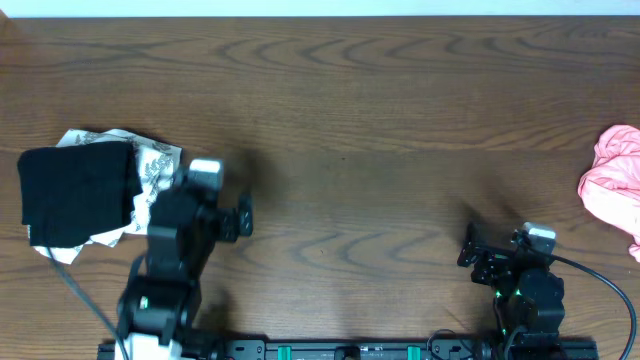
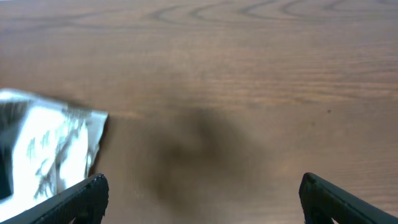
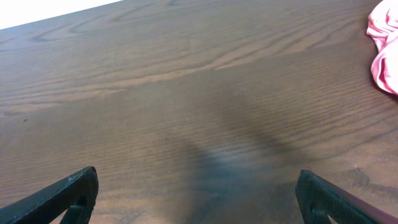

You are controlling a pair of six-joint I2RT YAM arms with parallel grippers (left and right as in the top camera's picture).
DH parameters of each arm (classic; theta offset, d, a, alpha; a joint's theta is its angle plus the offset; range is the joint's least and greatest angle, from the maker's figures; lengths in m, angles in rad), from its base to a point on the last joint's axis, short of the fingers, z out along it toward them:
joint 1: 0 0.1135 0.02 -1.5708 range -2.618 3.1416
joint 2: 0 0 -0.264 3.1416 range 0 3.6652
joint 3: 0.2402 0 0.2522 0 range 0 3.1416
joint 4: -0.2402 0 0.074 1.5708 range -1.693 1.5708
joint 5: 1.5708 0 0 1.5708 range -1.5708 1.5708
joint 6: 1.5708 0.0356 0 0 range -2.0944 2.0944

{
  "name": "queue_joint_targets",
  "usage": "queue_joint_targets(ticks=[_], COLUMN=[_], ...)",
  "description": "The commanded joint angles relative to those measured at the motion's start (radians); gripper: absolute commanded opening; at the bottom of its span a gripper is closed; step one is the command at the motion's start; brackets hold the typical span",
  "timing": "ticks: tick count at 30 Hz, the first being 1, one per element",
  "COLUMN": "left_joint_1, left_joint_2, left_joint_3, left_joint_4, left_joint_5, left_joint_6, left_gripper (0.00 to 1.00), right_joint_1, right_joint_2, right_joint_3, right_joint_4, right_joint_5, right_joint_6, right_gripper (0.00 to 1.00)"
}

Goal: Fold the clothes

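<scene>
Jaws are held wide and empty on left gripper (image 2: 202,194) and right gripper (image 3: 196,186); pink garment (image 1: 612,182), at three o'clock, is best dragged centre and flattened first.

Left tool (image 2: 203,186) and right tool (image 3: 198,177) both hover with jaws spread wide.

One black garment (image 1: 75,195), perhaps one white leaf-print piece (image 1: 157,168), one pink garment (image 1: 615,178); two claws (image 2: 203,185) (image 3: 198,177).

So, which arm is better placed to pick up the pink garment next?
Right. The pink garment lies at the table's right edge, nearer the open right gripper; the left gripper is by the leaf-print piece.
</scene>
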Motion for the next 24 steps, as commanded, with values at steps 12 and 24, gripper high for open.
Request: queue_joint_targets(ticks=[12, 24], left_joint_1=[0.091, 0.085], left_joint_2=[-0.5, -0.666], left_joint_3=[-0.348, -0.413], left_joint_4=[0.004, 0.013], left_joint_5=[0.108, 0.1], left_joint_6=[-0.035, -0.05], left_gripper=[0.98, 0.98], right_joint_1=[0.009, 0.009], right_joint_2=[-0.007, -0.007], right_joint_3=[-0.002, -0.002], right_joint_4=[0.0, 0.0], right_joint_5=[0.001, 0.001], right_joint_6=[0.006, 0.006], right_gripper=[0.99, 0.99])
